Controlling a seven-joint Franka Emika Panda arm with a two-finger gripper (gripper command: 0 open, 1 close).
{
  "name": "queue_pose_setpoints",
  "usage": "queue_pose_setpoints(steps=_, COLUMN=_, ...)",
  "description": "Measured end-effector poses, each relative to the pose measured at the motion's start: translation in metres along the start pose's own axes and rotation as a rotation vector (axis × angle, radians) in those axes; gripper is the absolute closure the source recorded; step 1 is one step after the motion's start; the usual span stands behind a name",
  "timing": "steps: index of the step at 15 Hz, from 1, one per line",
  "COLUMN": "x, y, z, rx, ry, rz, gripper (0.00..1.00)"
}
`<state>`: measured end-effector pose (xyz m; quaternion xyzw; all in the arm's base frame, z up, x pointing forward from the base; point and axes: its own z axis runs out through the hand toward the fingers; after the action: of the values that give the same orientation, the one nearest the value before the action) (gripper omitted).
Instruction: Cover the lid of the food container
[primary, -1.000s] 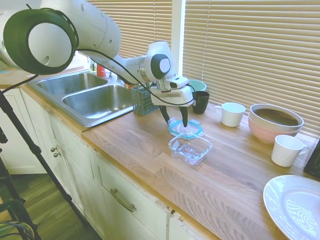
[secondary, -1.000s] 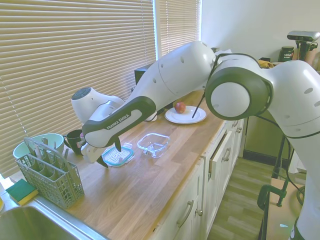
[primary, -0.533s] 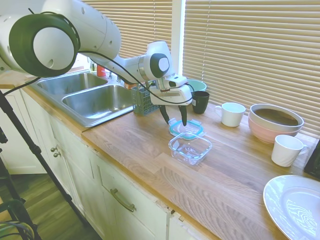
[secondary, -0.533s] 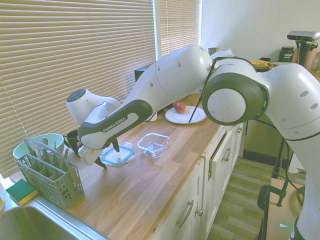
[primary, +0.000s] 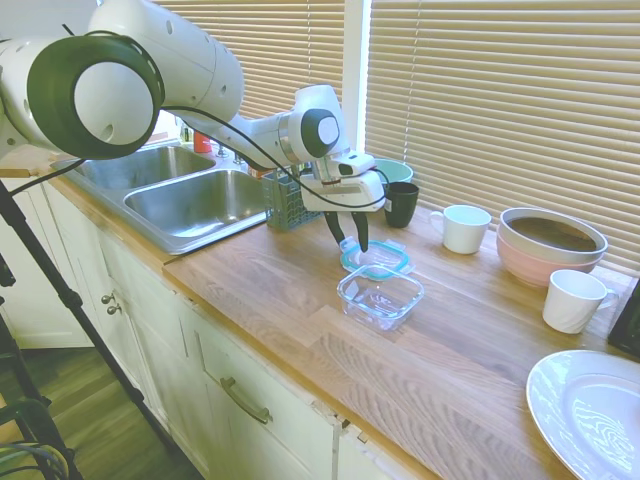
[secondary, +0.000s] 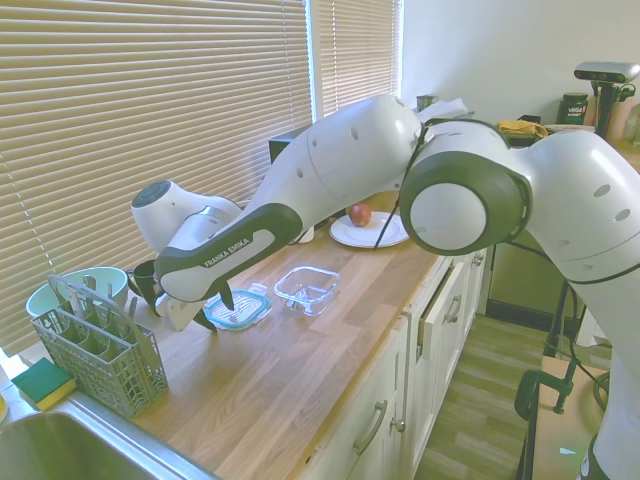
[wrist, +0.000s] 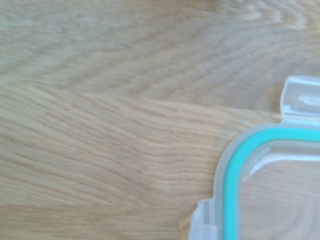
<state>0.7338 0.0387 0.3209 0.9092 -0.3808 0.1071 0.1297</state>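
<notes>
Dark fingers of the gripper (primary: 349, 232) are seen spread apart, pointing down over the edge of the lid (primary: 375, 257) that faces the sink (primary: 190, 200), with nothing held between them; whether a tip already touches the rim cannot be told. Beneath them the lid is seen lying flat on the wooden counter (primary: 300, 300), its teal rim and clear snap tabs shown close up in the wrist view (wrist: 270, 190). Just beside the lid, on the side away from the window blinds, the food container (primary: 380, 296) is set open and empty, the two nearly touching. Beyond the lid, a black mug (primary: 401, 204) and a teal bowl (primary: 396, 171) are placed nearer the blinds, and a cutlery basket (primary: 285, 201) stands between lid and sink. The lid is judged light, thin, stiff and rather slippery, lying too flat for an easy pinch; a hold across one rim edge, or on a snap tab, is judged best. The glass dish is judged heavier and breakable, so gentle seating would be called for.
</notes>
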Motion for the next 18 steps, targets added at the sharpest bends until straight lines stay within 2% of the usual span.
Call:
queue_pose_setpoints(steps=12, x=0.005, y=0.003, z=0.006, rx=-0.020, ry=0.016, rz=0.002, gripper=1.00)
queue_pose_setpoints(steps=16, x=0.006, y=0.003, z=0.004, rx=-0.015, ry=0.019, rz=0.002, gripper=1.00)
queue_pose_setpoints(steps=18, x=0.004, y=0.000, z=-0.009, rx=0.001, ry=0.030, rz=-0.001, gripper=1.00)
